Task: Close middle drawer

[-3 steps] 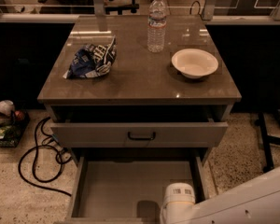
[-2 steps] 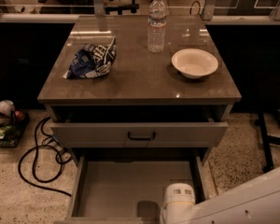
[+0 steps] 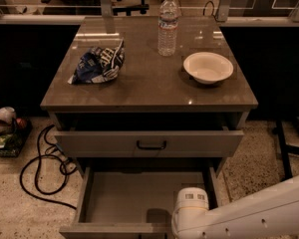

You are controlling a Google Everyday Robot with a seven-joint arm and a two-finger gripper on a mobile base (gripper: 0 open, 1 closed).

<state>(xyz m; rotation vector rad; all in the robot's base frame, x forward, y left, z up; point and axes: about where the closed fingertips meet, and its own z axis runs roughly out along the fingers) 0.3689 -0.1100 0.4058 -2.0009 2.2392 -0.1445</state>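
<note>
Camera view shows us the middle drawer (image 3: 139,193) pulled far out beneath the top drawer (image 3: 149,143), its bare grey inside exposed. Our gripper (image 3: 185,218) sits low at the drawer's front right corner; we cannot tell whether it is open or closed. To close the drawer well, we judge we should press squarely on its front panel and push straight back, so it does not skew.

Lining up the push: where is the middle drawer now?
The middle drawer stands pulled out below the top drawer, bottom centre of the camera view; the end effector is at its front corner, view's right.
</note>
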